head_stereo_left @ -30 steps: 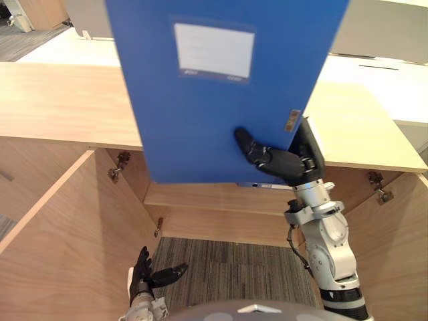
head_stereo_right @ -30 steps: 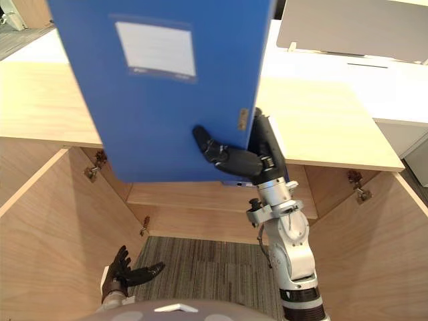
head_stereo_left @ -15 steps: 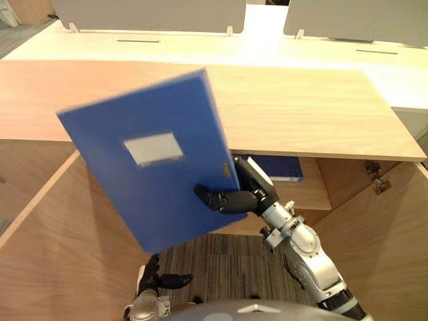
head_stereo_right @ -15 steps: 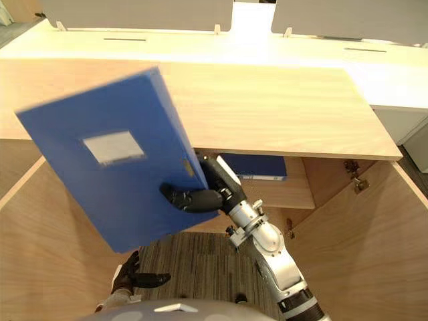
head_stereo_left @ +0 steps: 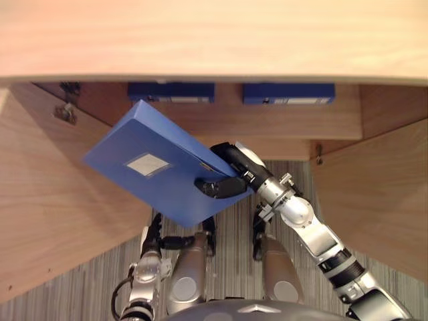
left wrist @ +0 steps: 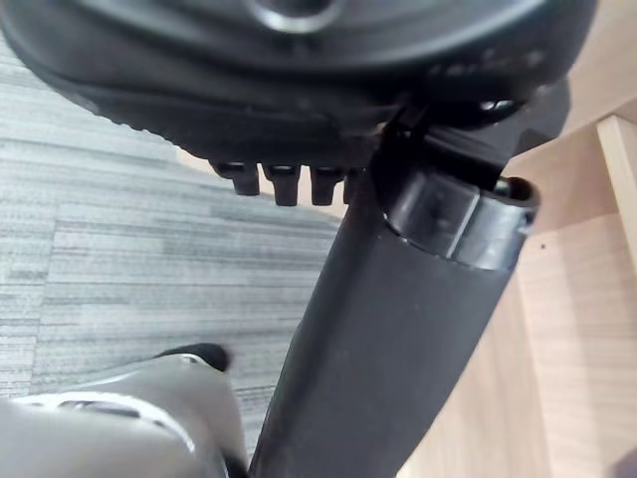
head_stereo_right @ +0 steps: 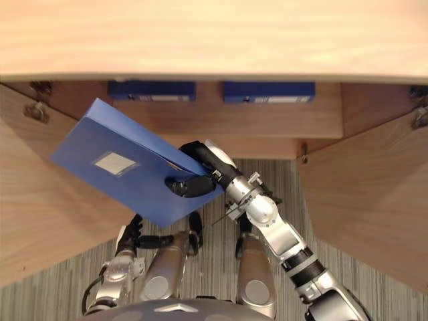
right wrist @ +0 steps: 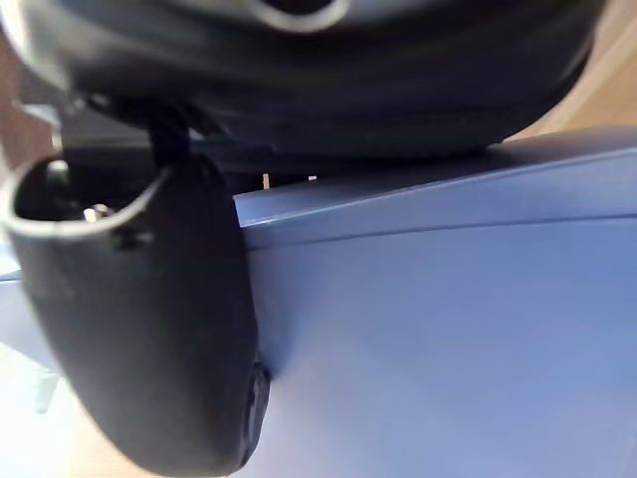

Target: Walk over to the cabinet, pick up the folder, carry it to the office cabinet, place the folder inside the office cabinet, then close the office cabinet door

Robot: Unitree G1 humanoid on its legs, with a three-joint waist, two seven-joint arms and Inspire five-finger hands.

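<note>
Left eye view: flat blue folder [head_stereo_left: 150, 175] with a white label, hanging tilted in front of the open light-wood office cabinet [head_stereo_left: 267, 124]. The right hand [head_stereo_left: 234, 166] is pinching its edge, and the left hand [head_stereo_left: 154, 234] is down low, fingers loose. Right eye view: two dark blue folders [head_stereo_right: 152, 90] shelved inside. Right wrist view: thumb [right wrist: 149, 319] pressed on the blue cover.

White label [head_stereo_left: 147, 164] on blue folder [head_stereo_left: 177, 198], seemingly blank, spine labels [head_stereo_left: 188, 100] on shelved folders [head_stereo_left: 170, 89] unreadable

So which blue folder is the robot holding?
Look below the long wooden cabinet top, in front of its shelf. Two blue folders lie flat on that shelf; the held folder is tilted, pinched in the right hand, its white label facing up.
</note>
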